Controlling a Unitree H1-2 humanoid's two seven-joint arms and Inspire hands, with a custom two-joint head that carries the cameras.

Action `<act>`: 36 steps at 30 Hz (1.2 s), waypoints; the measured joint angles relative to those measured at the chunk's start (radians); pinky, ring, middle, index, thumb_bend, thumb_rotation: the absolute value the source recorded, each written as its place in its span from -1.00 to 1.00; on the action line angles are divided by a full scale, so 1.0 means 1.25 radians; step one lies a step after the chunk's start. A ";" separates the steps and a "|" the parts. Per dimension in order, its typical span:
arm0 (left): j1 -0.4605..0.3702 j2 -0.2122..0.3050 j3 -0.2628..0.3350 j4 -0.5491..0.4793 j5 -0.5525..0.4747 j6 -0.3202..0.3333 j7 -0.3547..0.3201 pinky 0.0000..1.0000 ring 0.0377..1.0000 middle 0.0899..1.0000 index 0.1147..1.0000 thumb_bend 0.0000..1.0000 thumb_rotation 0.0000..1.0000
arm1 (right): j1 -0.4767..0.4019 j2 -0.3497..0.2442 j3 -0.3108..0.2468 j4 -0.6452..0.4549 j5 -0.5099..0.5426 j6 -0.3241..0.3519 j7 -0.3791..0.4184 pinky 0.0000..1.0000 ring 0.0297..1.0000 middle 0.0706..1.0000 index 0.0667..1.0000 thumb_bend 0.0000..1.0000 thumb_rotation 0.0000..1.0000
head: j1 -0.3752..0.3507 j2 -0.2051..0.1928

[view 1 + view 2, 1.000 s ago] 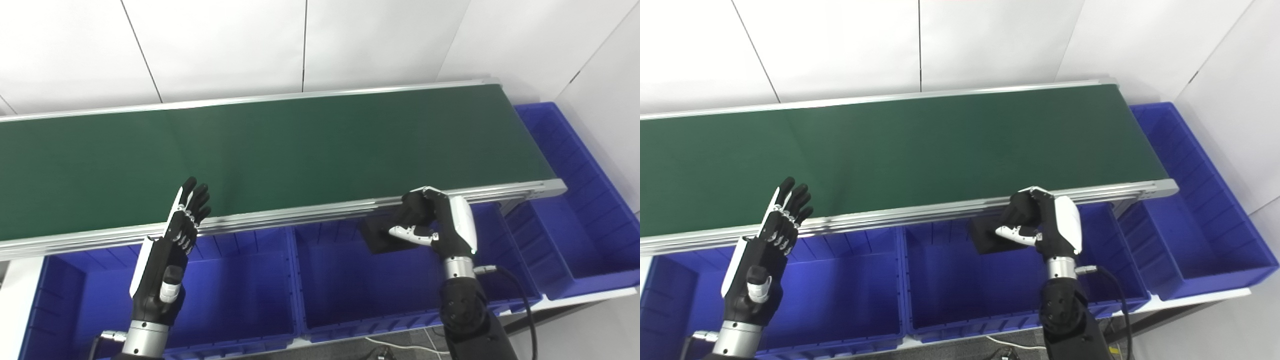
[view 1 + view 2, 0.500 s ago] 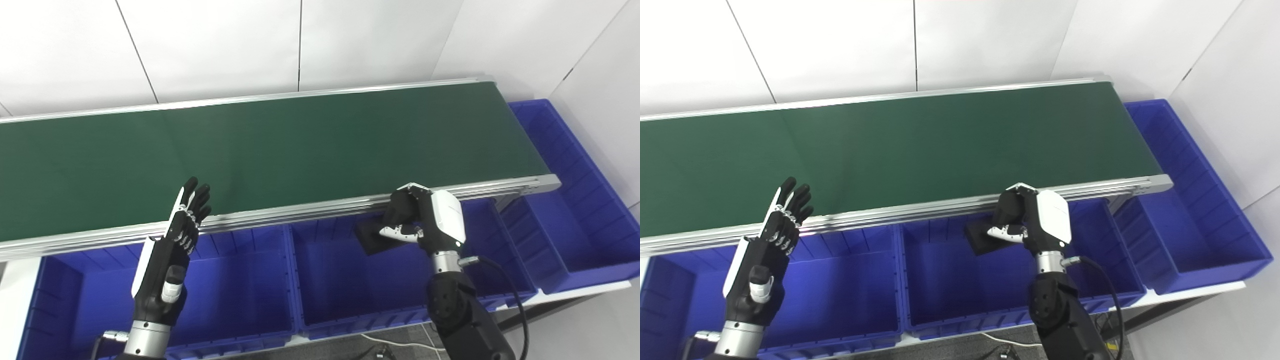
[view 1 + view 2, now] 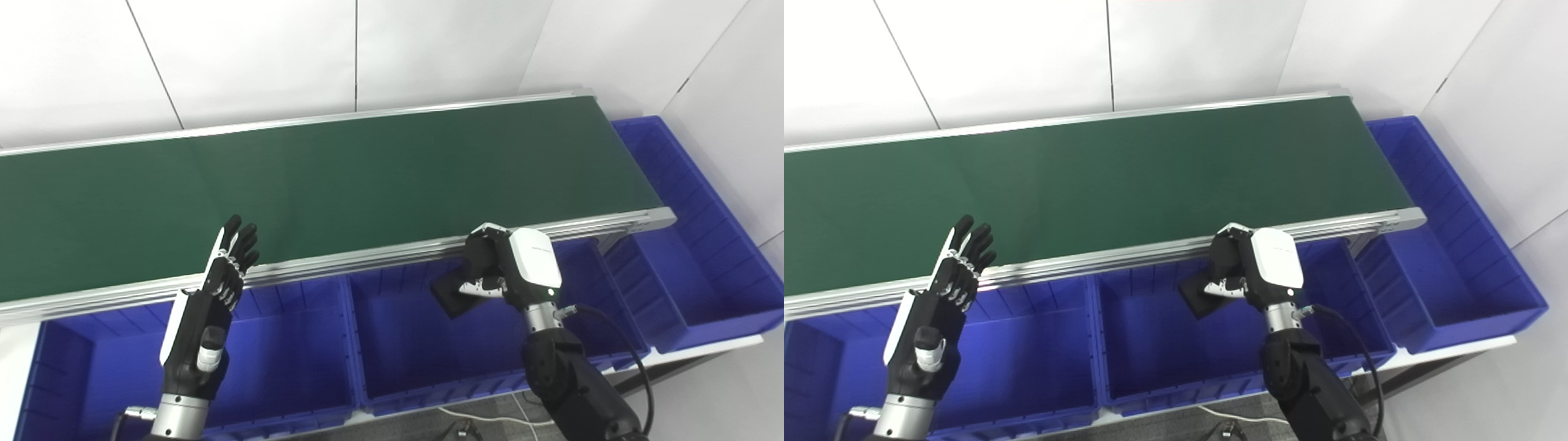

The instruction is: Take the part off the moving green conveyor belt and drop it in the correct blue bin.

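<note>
Pick appears done: right hand point(image 3: 511, 272) is closed on a flat black part point(image 3: 452, 294), held off the green conveyor belt point(image 3: 318, 177) and above the middle blue bin point(image 3: 422, 361), just below the belt's near rail. What is left, by my reading, is the release, and nothing visible confirms this bin is the correct one. Left hand point(image 3: 208, 306) is raised with fingers apart, holding nothing; no labels, brands or writing can be read anywhere.
</note>
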 measured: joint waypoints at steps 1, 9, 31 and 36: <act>0.000 -0.001 0.000 0.000 0.000 0.000 0.000 0.89 0.94 0.91 1.00 0.88 0.95 | 0.000 -0.009 0.007 -0.005 0.000 0.000 0.006 -0.31 -0.23 -0.11 -0.05 0.04 -1.00 | 0.000 0.000; -0.002 -0.016 0.001 0.007 0.001 -0.002 0.002 0.86 0.93 0.91 1.00 0.89 0.95 | 0.060 -0.004 0.100 0.015 0.000 0.001 0.153 -0.26 -0.20 -0.07 -0.08 0.04 -1.00 | 0.006 -0.005; -0.019 -0.019 0.005 0.073 0.002 -0.042 -0.001 0.84 0.90 0.87 1.00 0.91 0.94 | 0.090 0.008 0.021 -0.078 0.003 -0.022 0.097 -0.42 -0.30 -0.17 0.03 0.02 -1.00 | 0.033 -0.043; -0.020 -0.018 0.005 0.082 0.002 -0.043 -0.001 0.87 0.91 0.88 1.00 0.95 0.93 | 0.085 0.008 0.034 -0.060 -0.003 -0.022 0.098 -0.37 -0.27 -0.13 0.02 0.03 -1.00 | 0.036 -0.044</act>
